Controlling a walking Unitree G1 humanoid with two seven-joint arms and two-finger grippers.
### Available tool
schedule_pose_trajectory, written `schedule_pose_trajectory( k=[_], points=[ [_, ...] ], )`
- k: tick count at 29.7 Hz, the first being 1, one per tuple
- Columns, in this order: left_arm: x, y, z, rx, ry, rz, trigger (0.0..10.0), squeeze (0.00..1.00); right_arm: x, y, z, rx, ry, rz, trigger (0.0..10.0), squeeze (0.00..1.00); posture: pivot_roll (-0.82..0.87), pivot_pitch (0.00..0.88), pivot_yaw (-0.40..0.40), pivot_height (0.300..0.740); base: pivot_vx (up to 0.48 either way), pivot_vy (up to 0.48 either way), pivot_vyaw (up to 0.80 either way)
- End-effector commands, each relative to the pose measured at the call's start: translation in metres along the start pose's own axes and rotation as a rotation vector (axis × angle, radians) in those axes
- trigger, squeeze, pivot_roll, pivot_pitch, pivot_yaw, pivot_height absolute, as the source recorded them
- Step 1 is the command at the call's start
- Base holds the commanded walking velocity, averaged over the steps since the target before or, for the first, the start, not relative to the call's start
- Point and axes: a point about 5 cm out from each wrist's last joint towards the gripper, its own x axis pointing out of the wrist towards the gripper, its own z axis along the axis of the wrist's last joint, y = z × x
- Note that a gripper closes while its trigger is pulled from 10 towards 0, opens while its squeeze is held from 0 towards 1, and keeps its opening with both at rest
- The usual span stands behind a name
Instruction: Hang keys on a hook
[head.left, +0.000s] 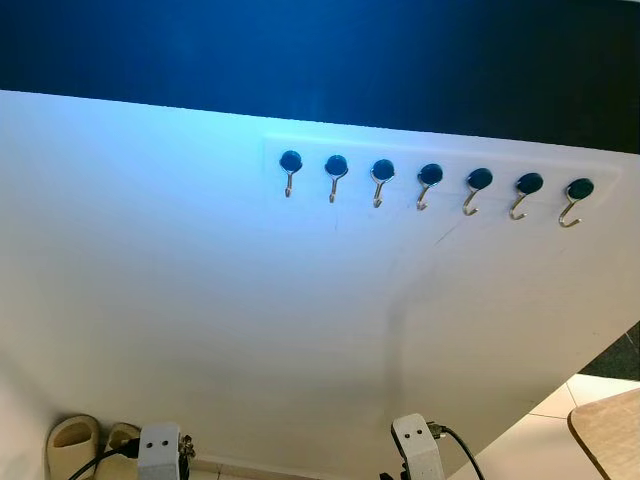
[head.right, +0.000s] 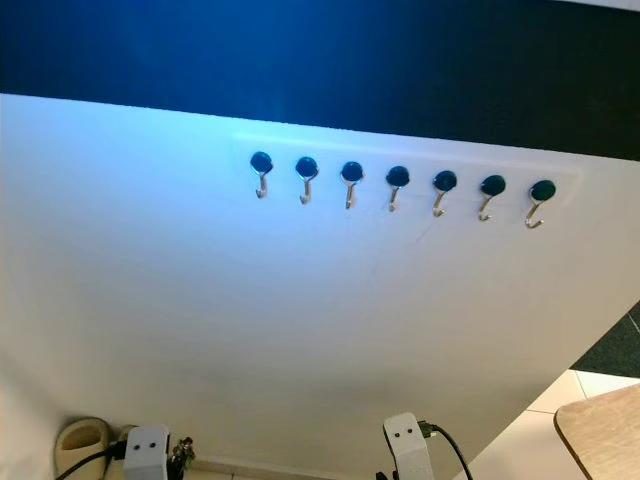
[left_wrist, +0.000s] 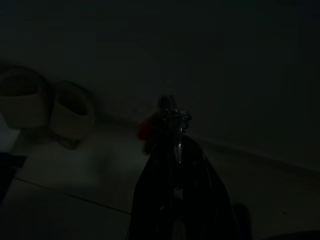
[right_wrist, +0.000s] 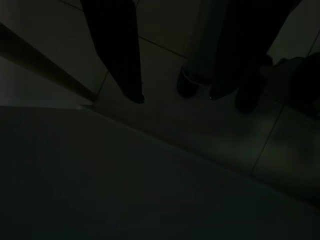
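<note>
The keys (left_wrist: 170, 122) sit pinched between the closed fingers of the left gripper (left_wrist: 172, 150), low near the floor (left_wrist: 75, 200) and close to a pair of pale slippers (head.left: 75, 440) at the foot of the wall (head.left: 200, 320). High on that white wall, below a dark band, runs a row of seven hooks (head.left: 431, 185), all bare. The right gripper (right_wrist: 175, 95) hangs with fingers spread over the tiles, and a wooden counter (head.left: 610, 430) corner pokes in at the right.

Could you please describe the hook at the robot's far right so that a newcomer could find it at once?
On the white wall, below the dark band, seven dark-capped metal hooks hang in a row. The far-right hook ends that row, nearest the wooden tabletop corner; it has a neighbour on one side only.
</note>
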Motion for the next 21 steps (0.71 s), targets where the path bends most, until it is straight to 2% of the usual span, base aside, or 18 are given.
schedule_pose_trajectory(
  k=[1, 21],
  points=[
    [-0.0006, -0.0017, -0.0029, -0.006, 0.018, -0.01, 10.0, 0.0, -0.0013, -0.0002, -0.0054, 0.022, 0.021, -0.008, 10.0, 0.0, 0.08, 0.048, -0.041, 0.74, -0.307, 0.0, 0.0],
    [0.0003, -0.0008, -0.0022, 0.005, 0.024, -0.023, 10.0, 0.0, -0.0017, -0.0009, -0.0058, 0.019, 0.02, -0.012, 10.0, 0.0, 0.08, 0.034, -0.037, 0.74, -0.333, 0.0, 0.0]
  ],
)
